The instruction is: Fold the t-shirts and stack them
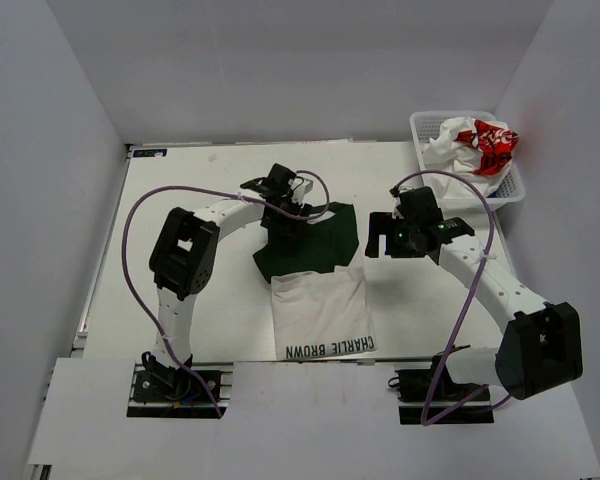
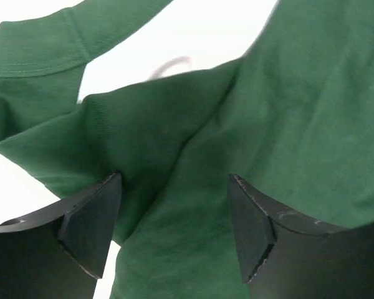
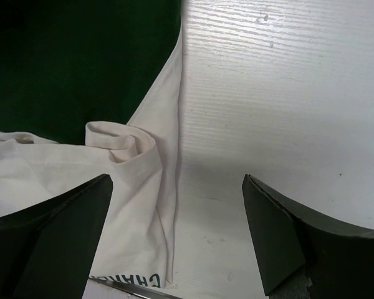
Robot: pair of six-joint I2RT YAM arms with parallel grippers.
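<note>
An off-white t-shirt [image 1: 320, 305] with dark green sleeves [image 1: 320, 240] lies partly folded mid-table, its "CHARLIE BROWN" lettering [image 1: 330, 348] at the near edge. My left gripper [image 1: 283, 218] hangs over the green part. In the left wrist view its fingers [image 2: 174, 184] stand apart, with a fold of green cloth [image 2: 193, 137] between them. My right gripper [image 1: 372, 238] is at the shirt's right edge, open [image 3: 176, 180] over bare table, with the off-white hem [image 3: 143, 187] by its left finger. A white t-shirt with red print [image 1: 480, 145] lies crumpled in the basket.
A white plastic basket [image 1: 460, 118] stands at the table's far right corner. Purple cables loop from both arms. White walls close in the table on the left, back and right.
</note>
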